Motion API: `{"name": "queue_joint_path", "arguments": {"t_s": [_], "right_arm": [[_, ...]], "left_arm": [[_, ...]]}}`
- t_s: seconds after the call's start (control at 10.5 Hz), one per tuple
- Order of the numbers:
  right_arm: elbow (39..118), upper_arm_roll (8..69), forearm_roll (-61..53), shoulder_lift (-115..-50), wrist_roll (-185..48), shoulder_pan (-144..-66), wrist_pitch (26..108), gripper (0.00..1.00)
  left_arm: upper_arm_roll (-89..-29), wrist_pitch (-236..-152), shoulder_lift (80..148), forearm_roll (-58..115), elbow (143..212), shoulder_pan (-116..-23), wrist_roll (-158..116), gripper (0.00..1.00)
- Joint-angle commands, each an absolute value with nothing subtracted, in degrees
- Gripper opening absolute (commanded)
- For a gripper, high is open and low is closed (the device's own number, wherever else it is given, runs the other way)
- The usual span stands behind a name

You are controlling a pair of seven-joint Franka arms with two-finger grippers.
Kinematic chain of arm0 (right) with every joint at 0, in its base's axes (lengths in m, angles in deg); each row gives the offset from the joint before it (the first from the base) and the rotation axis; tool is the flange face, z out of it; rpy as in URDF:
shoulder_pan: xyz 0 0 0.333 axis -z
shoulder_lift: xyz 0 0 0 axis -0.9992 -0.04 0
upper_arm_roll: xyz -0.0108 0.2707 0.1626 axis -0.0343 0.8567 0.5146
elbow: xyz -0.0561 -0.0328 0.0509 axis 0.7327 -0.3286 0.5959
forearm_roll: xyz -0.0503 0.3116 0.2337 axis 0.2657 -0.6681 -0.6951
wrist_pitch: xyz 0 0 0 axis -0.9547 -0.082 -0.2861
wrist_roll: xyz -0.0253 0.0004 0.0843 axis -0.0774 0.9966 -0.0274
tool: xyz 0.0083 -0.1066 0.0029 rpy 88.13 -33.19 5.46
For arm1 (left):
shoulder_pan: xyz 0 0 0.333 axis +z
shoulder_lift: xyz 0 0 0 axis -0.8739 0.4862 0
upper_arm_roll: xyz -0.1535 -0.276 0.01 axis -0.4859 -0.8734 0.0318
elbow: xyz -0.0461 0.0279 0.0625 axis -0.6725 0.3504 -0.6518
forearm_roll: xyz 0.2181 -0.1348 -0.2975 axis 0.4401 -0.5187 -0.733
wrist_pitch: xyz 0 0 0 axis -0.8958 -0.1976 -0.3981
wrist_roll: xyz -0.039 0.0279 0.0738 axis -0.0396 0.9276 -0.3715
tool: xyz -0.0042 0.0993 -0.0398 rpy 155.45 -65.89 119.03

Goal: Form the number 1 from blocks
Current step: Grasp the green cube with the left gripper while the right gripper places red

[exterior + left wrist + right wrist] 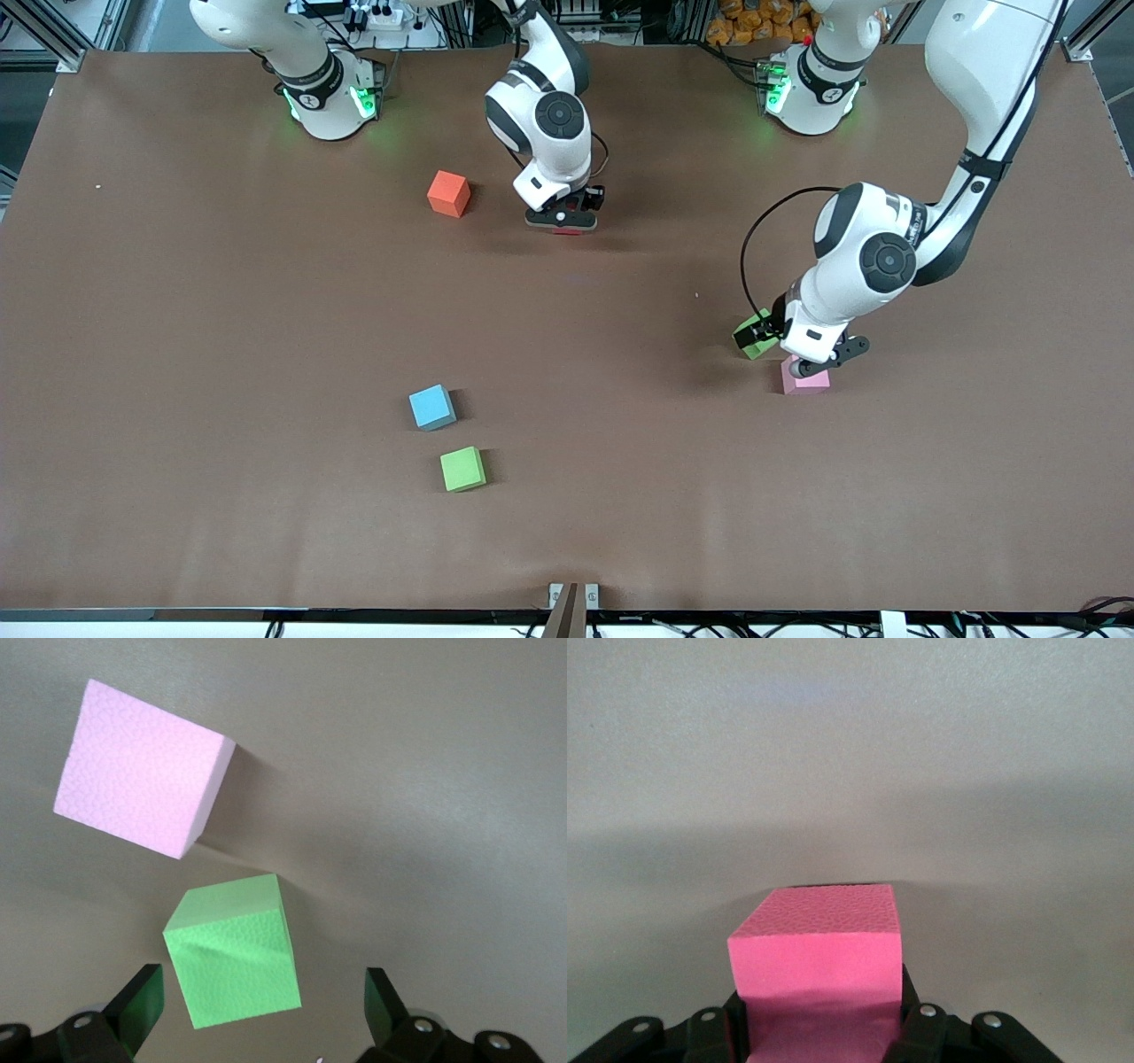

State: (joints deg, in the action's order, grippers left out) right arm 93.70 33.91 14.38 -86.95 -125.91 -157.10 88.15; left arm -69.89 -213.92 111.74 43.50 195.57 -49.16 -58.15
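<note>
Two arms at work, six blocks scattered, no figure 1 yet

Table point(177, 354): brown, blocks well apart, no line formed.

Left arm reaches low at its own end of the table. Left gripper point(802, 341) hangs just above a green block point(235, 961) and a pale pink block point(142, 766). Jaws spread wide. In the left wrist view the green block sits between the two fingers point(142, 1001), turned nearly square to them, untouched on both sides. The pale pink block lies just beside it, slightly nearer the front camera, apart by a narrow gap. Judgement: a straight drop brings the fingers nearly face-on to the block's sides, so no more than a slight wrist turn looks needed first.

Right arm sits mid-table, near the bases. Right gripper point(564, 217) is low over the table, fingers pinching a bright pink-red block point(819, 948).

Loose blocks: orange block point(448, 193) beside the right gripper; blue block point(432, 407) and a second green block point(463, 469) nearer the front camera, close together.
</note>
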Motion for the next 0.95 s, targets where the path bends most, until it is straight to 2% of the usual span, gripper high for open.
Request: {"name": "queue_joint_path", "arguments": {"t_s": [0.0,0.1,0.19,0.29,0.57,0.86], "right_arm": [[96.1,33.6,14.2,-84.9,-127.3,-158.1,88.8,0.0],[96.1,33.6,14.2,-84.8,-127.3,-158.6,88.7,0.01],[96.1,33.6,14.2,-84.8,-127.8,-158.6,88.5,0.46],[96.0,33.5,14.2,-84.8,-129.7,-159.1,88.6,0.99],[94.7,33.2,14.3,-83.4,-137.9,-158.9,88.6,1.0],[93.4,29.2,19.2,-81.4,-137.0,-158.5,87.9,1.0]], "left_arm": [[-69.4,-213.3,112.4,45.9,195.0,-50.0,-58.8,1.0],[-69.4,-213.3,112.8,45.9,195.0,-50.1,-58.8,1.0],[-69.4,-213.3,112.9,46.0,195.0,-50.1,-58.7,1.0],[-69.4,-213.3,113.2,46.0,194.9,-50.2,-58.8,1.0],[-69.3,-213.3,113.9,47.1,194.9,-50.8,-58.8,1.0],[-69.0,-213.3,114.5,49.1,195.0,-50.8,-58.7,1.0]]}}
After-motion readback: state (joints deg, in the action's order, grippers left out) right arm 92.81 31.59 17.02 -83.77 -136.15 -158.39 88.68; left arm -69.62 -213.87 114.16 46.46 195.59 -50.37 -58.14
